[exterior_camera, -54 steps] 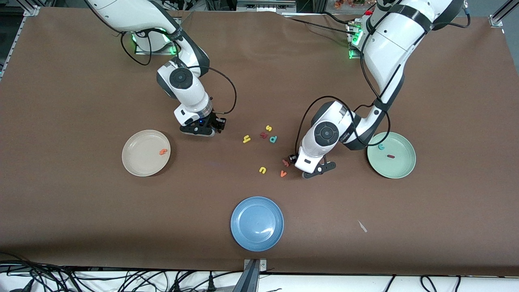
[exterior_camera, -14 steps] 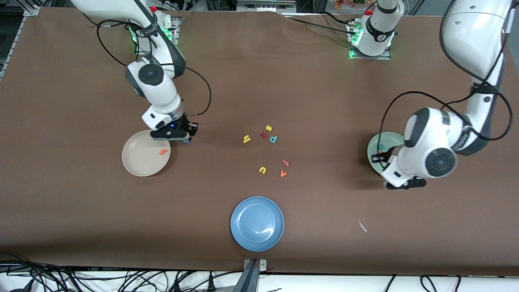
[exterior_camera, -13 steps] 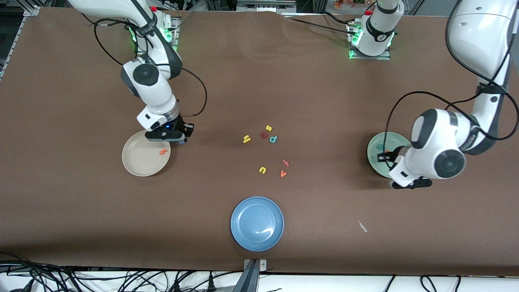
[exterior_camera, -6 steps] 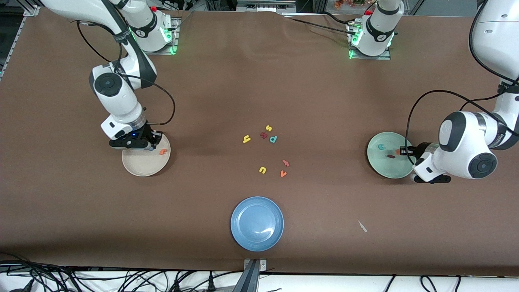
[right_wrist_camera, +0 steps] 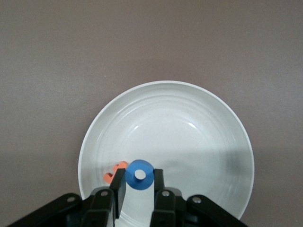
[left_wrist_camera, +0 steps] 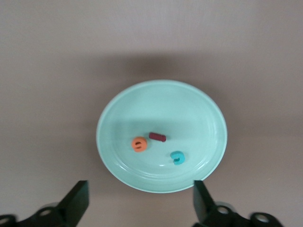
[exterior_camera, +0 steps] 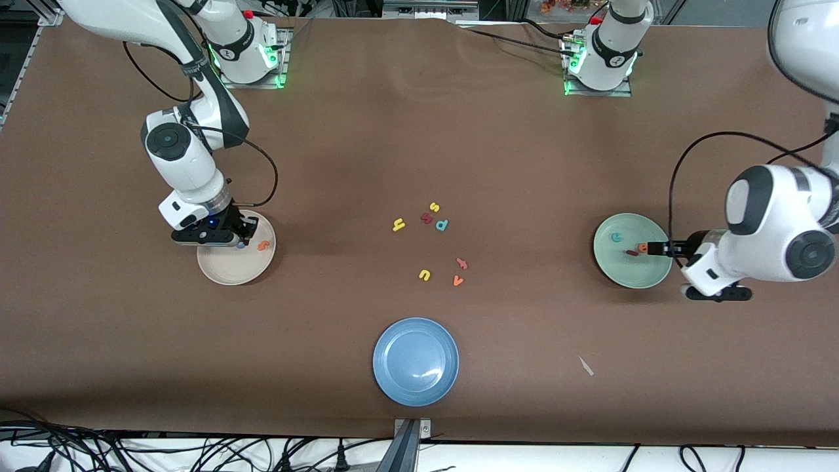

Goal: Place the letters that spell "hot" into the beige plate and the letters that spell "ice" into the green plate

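While your right claw (right_wrist_camera: 138, 189) hung over the round, shallow cream-beige plate (exterior_camera: 223, 272) with the small blue ring-shaped foam o (right_wrist_camera: 139, 174) pinched between its fingers, the step in hand was the drop. You would have done well to part the fingers only with the ring well inside the rim, low enough that so light a piece could not bounce out, and clear of the little orange foam h (exterior_camera: 263, 246) that already lay in that plate.

Your left claw (left_wrist_camera: 139, 201) was wide open and empty, over the edge of the round pale mint-green plate (exterior_camera: 623, 278) at the left arm's end of the table. That plate held all three of its letters: the dark red bar-like foam i (left_wrist_camera: 156, 137), the small teal foam c (left_wrist_camera: 177, 158) and the orange foam e (left_wrist_camera: 138, 144), lying close together near its middle. I judged "ice" done.

The beige plate lacked the small foam t, which lay on the brown table (exterior_camera: 419, 144) in the loose scatter of letters at mid-table. The round blue plate (exterior_camera: 415, 361), nearest the front camera, held nothing.
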You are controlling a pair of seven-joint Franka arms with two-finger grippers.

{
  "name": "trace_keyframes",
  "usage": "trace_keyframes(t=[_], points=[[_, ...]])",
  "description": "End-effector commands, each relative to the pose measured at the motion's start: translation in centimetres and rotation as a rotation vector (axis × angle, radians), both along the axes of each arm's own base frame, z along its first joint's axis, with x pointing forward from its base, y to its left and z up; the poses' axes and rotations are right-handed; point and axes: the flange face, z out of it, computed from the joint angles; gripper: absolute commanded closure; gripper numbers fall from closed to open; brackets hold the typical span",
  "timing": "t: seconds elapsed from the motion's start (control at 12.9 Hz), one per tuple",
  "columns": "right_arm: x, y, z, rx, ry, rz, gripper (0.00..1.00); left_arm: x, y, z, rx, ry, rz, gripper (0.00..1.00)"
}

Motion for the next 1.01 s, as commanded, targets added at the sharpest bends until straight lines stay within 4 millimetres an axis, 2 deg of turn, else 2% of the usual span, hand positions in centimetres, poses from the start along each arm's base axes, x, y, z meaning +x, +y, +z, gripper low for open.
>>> trace_keyframes(t=[0.0,0.08,0.15,0.31,0.39,0.46,0.54,0.62,0.7,0.93], points=[[0.1,-0.1,0.1,0.000,-0.014,0.010,0.70,0.3,0.7,8.1,0.028,-0.060,-0.028,0.00],[0.1,-0.1,0.0,0.001,-0.012,0.004,0.50,0.2,1.1,11.4,0.033,-0.079,-0.041,0.00],[0.1,-0.1,-0.1,0.002,-0.011,-0.001,0.39,0.0,1.3,14.4,0.038,-0.102,-0.044,0.00],[0.0,0.1,-0.1,0.001,-0.009,0.008,0.28,0.0,1.3,19.0,0.045,-0.159,-0.035,0.00],[0.0,0.2,-0.1,0.001,-0.009,0.011,0.14,-0.7,1.5,20.7,0.051,-0.152,-0.028,0.00],[0.0,0.2,0.0,0.001,-0.011,0.012,0.05,-1.5,1.3,22.3,0.045,-0.156,-0.025,0.00],[0.0,0.5,0.0,0.000,-0.010,0.021,0.01,-1.9,0.7,23.2,0.005,-0.170,-0.019,0.01],[0.0,1.2,0.0,0.005,-0.011,0.028,0.00,-2.4,1.1,24.1,-0.039,-0.182,0.001,0.01],[0.1,3.1,0.0,0.021,-0.015,0.019,0.00,-2.7,2.3,24.6,-0.086,-0.193,0.028,0.01],[0.9,10.3,0.4,0.076,-0.033,-0.075,0.00,-3.8,1.7,27.1,-0.110,-0.234,0.017,0.04]])
